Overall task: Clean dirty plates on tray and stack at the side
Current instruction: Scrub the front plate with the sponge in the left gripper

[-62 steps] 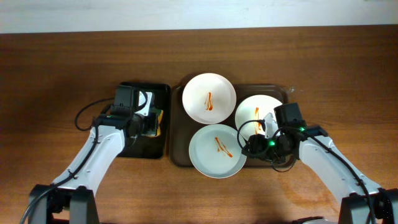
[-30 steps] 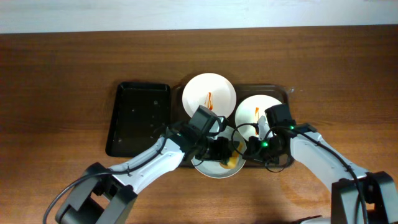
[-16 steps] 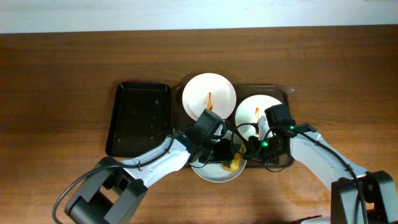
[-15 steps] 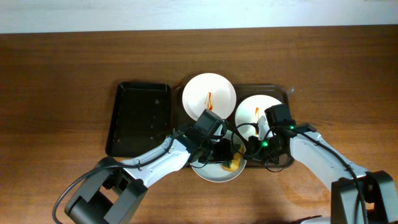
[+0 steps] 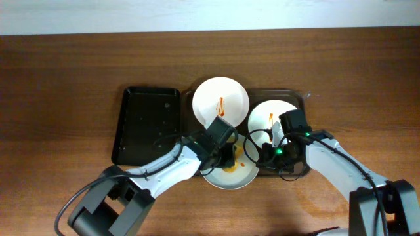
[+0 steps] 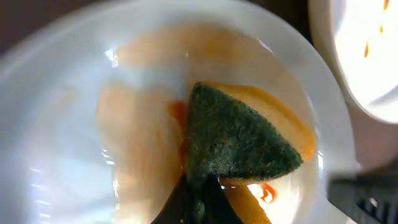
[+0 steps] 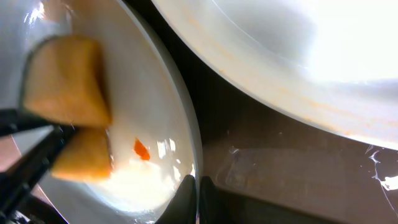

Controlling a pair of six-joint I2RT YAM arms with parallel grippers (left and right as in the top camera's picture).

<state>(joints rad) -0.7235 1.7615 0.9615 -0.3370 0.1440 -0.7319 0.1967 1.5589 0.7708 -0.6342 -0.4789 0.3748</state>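
L jaws: pinching sponge [image 6: 242, 143] at its near corner, pressed down on front plate [image 5: 230, 179]
R jaws: closed thin on right rim of front plate, one tip each side of rim
Bench [image 5: 65, 78]: brown wood grain, carries both trays
Brown tray [image 5: 303, 97]: centre-right of bench, rounded corners, low rim, holds all 3 plates
Black tray [image 5: 147, 124]: just left of brown tray, narrower
Back plate [image 5: 220, 103]: white, back-left of brown tray, thin orange-red streak in middle, apart from both jaws
Right plate [image 5: 266, 113]: white, back-right of brown tray, streak in middle, front part hidden by R arm, rim close beside front plate's rim in R wrist view
Front plate, cont.: white, at front of brown tray, near edge overlaps tray's front rim, between the 2 arms
Sponge, cont.: yellow w/ dark green scour face, green face toward L wrist cam
Sauce smear [image 6: 140, 149]: pale orange film spread over front plate around sponge; small red spot [image 7: 141, 149] near rim by R jaws
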